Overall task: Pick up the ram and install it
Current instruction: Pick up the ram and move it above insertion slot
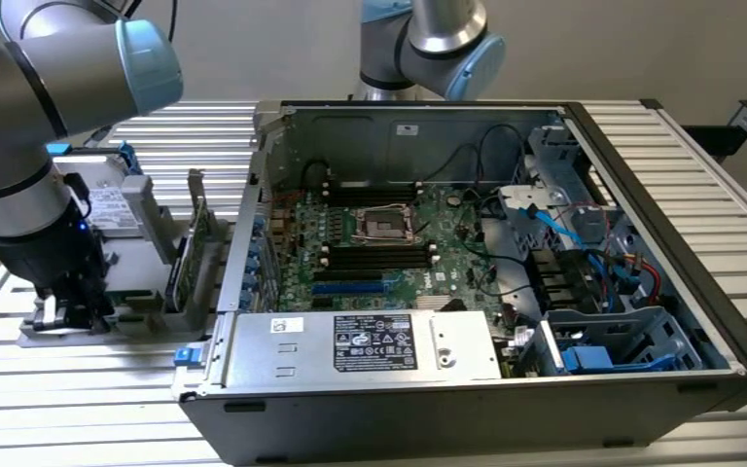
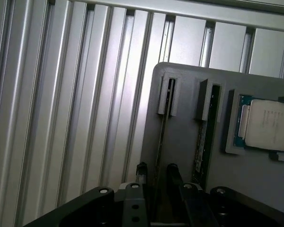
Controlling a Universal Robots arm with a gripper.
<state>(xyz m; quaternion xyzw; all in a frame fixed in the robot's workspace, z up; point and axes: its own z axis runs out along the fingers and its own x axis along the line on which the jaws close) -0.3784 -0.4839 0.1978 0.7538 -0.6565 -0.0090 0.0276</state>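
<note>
Hand (image 2: 156,166) open, fingers (image 2: 173,174) straddling the thin, edge-on circuit-board ram (image 2: 162,132) standing in a grey slotted holder (image 2: 180,142) on ribbed aluminium tabletop (image 2: 61,118). Likely light, stiff, fragile; best pinched across flat faces, mid-length.

The tabletop (image 2: 61,94) is showing silver, ribbed in long parallel lines. The tray (image 2: 180,142) is looking matte grey and the claw (image 2: 157,171) black. The ram (image 2: 201,142) is showing dark green, speckled pale. The processor (image 2: 270,124) is gleaming silver inside a teal border. The motherboard (image 1: 451,243) is showing green.
</note>
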